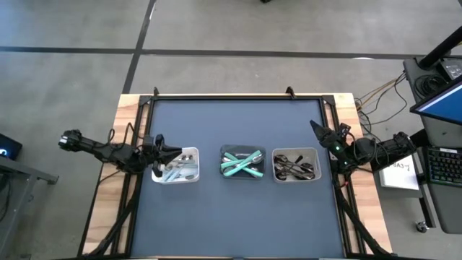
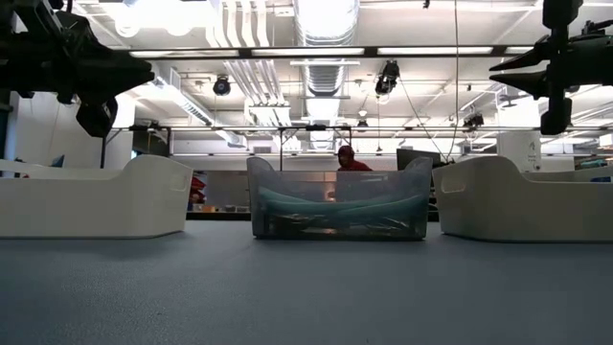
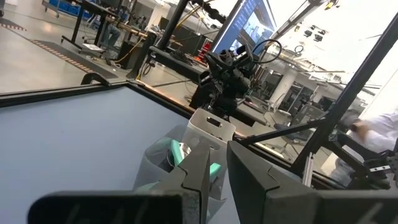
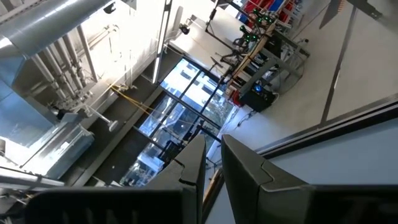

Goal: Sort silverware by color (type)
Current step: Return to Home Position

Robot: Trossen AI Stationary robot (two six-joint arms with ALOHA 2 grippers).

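High view: silverware (image 1: 242,165) all in trays (image 1: 197,167). Left claw (image 1: 164,153), closed and empty, 9 o'clock at tray edge: already clear above it. Right claw (image 1: 316,130), closed, parked 3 o'clock.

Lab w/ ceiling ducts (image 2: 324,29), PC monitors (image 1: 442,101)

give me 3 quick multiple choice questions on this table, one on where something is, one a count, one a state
1. Where does the teal-handled silverware lie? A) left tray B) middle tray C) right tray
2. How many trays stand on the mat? A) two B) four C) three
3. What does the left gripper hold? A) nothing B) a dark fork C) a teal spoon

Answers: 1 B, the high view shows teal handles in the centre tray. 2 C, three stand in one row. 3 A, its wrist view shows nothing between the shut fingers. The right gripper waits at the mat's right edge.
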